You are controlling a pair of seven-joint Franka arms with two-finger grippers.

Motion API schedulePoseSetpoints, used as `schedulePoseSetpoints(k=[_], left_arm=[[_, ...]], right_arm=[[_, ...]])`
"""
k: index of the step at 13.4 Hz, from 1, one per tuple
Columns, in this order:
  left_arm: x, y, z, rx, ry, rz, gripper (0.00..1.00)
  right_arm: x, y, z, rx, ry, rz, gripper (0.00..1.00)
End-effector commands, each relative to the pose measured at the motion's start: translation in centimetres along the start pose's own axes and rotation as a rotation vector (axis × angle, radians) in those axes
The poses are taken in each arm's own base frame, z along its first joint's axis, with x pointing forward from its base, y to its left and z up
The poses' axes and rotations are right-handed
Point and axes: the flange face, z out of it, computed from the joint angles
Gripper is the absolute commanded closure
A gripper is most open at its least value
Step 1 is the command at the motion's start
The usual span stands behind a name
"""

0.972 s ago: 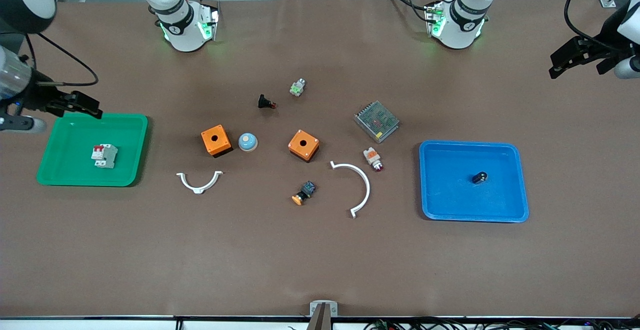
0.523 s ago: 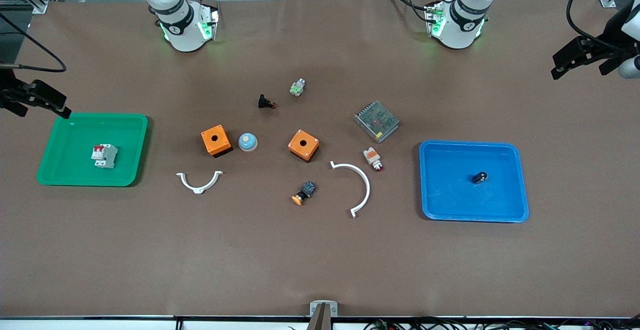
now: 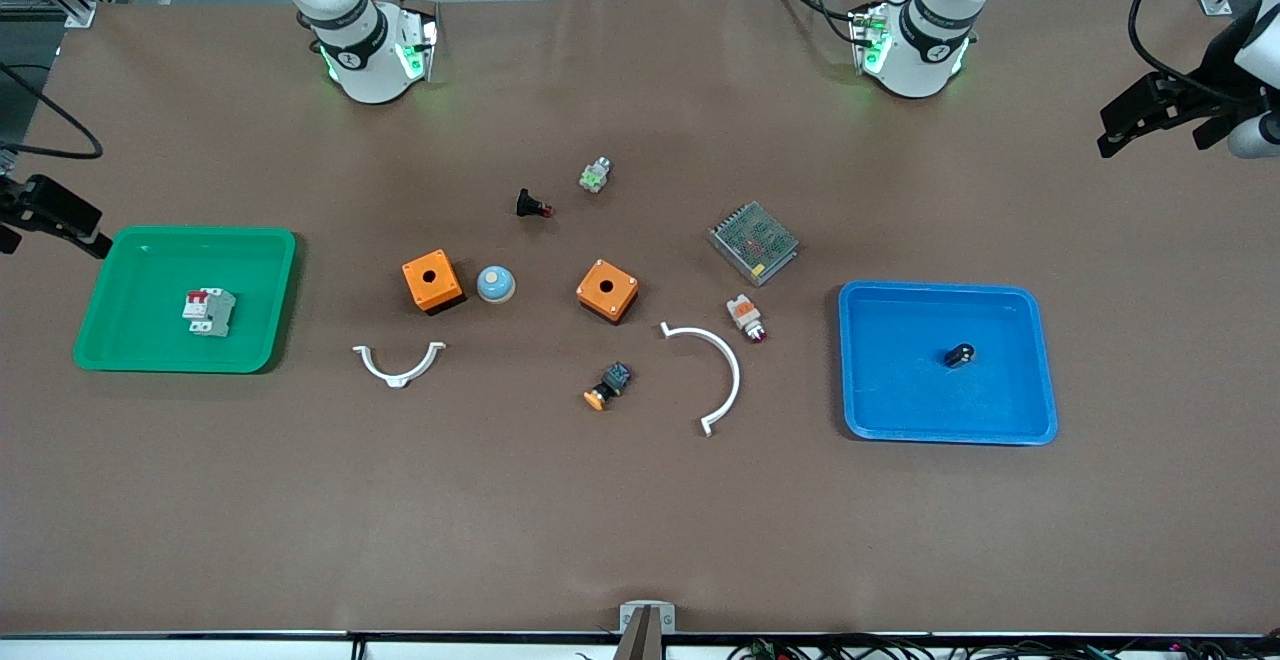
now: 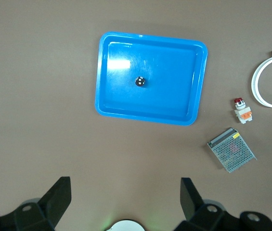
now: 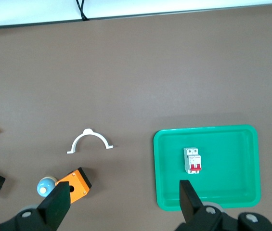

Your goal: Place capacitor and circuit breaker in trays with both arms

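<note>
The capacitor, a tiny black cylinder, lies in the blue tray toward the left arm's end of the table; both also show in the left wrist view. The white-grey circuit breaker with red toggles lies in the green tray, also in the right wrist view. My left gripper is open and empty, up over the table's end past the blue tray. My right gripper is open and empty, up over the table's end just outside the green tray.
Between the trays lie two orange boxes, a blue dome, two white curved clips, a mesh-topped metal box, a black pushbutton, a white-orange button and an orange-capped button.
My right gripper has drawn away from over the green tray's corner toward the table's end. My left gripper has hardly moved. Breaker and capacitor stay in their trays.
</note>
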Motion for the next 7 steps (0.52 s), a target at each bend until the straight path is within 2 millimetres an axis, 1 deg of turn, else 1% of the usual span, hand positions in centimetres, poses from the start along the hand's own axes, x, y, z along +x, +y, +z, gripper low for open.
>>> schedulePoseSetpoints(k=[1,5,7], left_arm=[[0.02,0.36,-0.33,-0.013,-0.013,0.026,0.00],[-0.10,0.39,-0.31,-0.009,-0.022,0.028,0.00],[-0.19,0.95,-0.30,0.000,-0.022,0.037,0.00]], right_arm=[[0.89,0.03,-0.44,0.013,0.001,0.008,0.00],[0.74,-0.13,-0.18,0.003,-0.011,-0.006,0.00],[0.68,-0.13,-0.13,0.003,-0.012,-0.006,0.00]])
